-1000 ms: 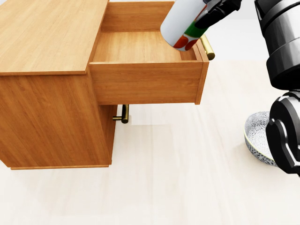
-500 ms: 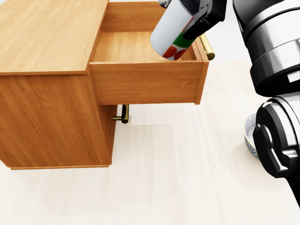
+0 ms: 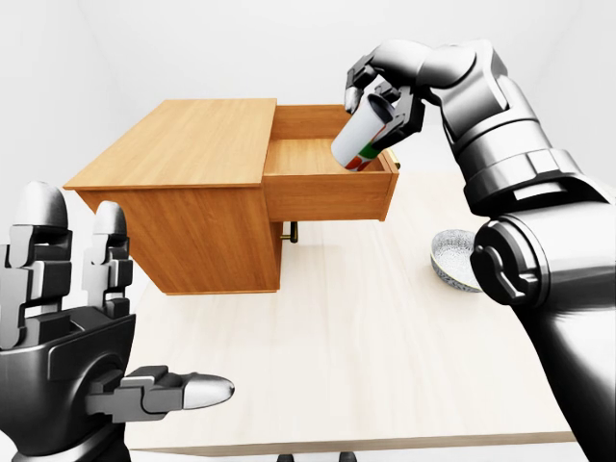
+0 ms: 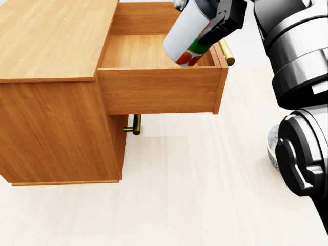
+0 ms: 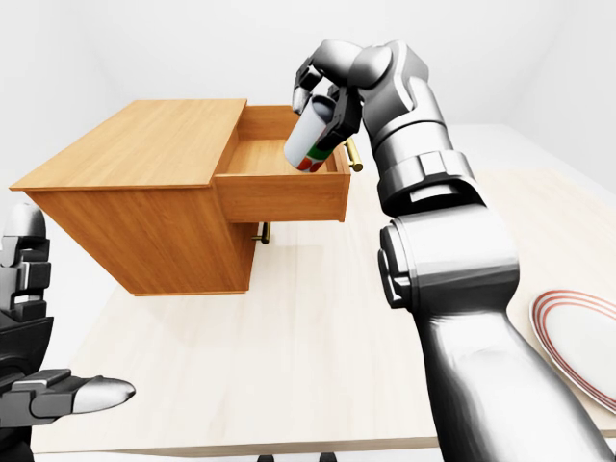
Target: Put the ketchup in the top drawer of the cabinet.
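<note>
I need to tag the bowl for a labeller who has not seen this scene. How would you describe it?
Start at the wooden cabinet on the pale table. Look right in the left-eye view, past the open drawer. The bowl is the only small, grey-patterned dish there, partly hidden behind the robot's arm.

The ketchup bottle (image 4: 187,35) is white with a red and green label. The cabinet (image 3: 183,192) and its top drawer (image 4: 159,77) are warm orange-brown wood with fine grain. The drawer handles (image 4: 227,52) are brass yellow. The table (image 3: 366,337) is pale cream wood. The bowl (image 3: 454,260) has a grey-white speckled pattern. The plate (image 5: 582,342) is white with red rings. Both hands, right (image 3: 380,96) and left (image 3: 67,327), are black and silver.
</note>
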Available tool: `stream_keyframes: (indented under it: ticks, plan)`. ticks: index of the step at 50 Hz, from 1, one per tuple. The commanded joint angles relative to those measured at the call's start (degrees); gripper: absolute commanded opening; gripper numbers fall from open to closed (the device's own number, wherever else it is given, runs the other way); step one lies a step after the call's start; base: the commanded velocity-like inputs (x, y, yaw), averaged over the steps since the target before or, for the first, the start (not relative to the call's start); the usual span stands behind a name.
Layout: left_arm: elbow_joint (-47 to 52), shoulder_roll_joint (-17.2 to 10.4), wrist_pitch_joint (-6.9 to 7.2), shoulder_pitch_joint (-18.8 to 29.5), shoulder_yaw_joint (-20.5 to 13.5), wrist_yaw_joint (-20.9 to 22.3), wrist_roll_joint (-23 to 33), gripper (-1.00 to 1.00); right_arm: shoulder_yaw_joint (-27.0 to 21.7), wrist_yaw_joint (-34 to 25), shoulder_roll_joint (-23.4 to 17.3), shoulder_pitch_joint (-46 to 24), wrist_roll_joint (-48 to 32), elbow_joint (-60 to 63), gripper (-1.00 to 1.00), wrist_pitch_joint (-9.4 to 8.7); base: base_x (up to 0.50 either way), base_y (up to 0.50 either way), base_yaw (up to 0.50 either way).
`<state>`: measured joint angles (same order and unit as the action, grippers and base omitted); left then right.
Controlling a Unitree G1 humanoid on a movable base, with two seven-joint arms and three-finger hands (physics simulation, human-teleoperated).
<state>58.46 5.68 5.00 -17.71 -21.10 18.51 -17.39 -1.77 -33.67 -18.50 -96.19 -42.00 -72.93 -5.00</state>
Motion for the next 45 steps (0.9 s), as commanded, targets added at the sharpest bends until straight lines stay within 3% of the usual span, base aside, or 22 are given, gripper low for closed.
stream_keyframes:
  ticks: [1,5,6,7,8,10,11,32,45]
  plan:
    - [0.12,0.05,0.0,0.04,-0.12,0.01,-0.08,1.0,0.48,-0.07,0.38,0.66,-1.27,-0.32,-1.0,0.0,0.0,0.0,0.0]
    - [0.51,0.08,0.0,-0.11,-0.18,0.02,-0.18,1.0,0.6,-0.26,0.31,0.33,-1.63,-0.18,-1.0,0.0,0.0,0.0,0.0]
    - [0.45,0.12,0.0,-0.17,-0.22,0.1,-0.19,1.0,0.73,-0.29,0.25,0.41,-1.85,-0.21,0.0,0.0,0.0,0.0,0.0]
    - [0.44,0.13,0.0,-0.17,-0.22,0.12,-0.18,1.0,0.72,-0.3,0.25,0.41,-1.88,-0.2,0.0,0.0,0.0,0.0,0.0]
    - [0.6,0.09,0.0,-0.11,-0.33,0.05,-0.29,1.0,0.63,-0.26,0.25,0.44,-1.84,-0.19,0.47,0.0,0.0,0.0,0.0]
    - [0.78,0.1,0.0,-0.12,-0.51,0.08,-0.42,1.0,0.75,-0.32,0.18,0.46,-2.09,-0.17,0.93,0.0,0.0,0.0,0.0]
    - [0.81,0.12,0.0,-0.13,-0.54,0.11,-0.45,1.0,0.77,-0.46,0.19,0.46,-2.17,-0.16,1.0,0.0,0.0,0.0,0.0]
    - [0.27,0.12,0.0,-0.17,0.37,0.04,0.49,1.0,0.94,-1.32,-0.43,0.12,-3.38,0.09,1.0,0.0,0.0,0.0,0.0]
    - [0.51,-0.25,0.0,0.74,-1.35,-0.32,-0.92,1.0,2.32,-6.33,-3.0,-10.26,-8.12,2.1,1.0,0.0,0.0,0.0,0.0]
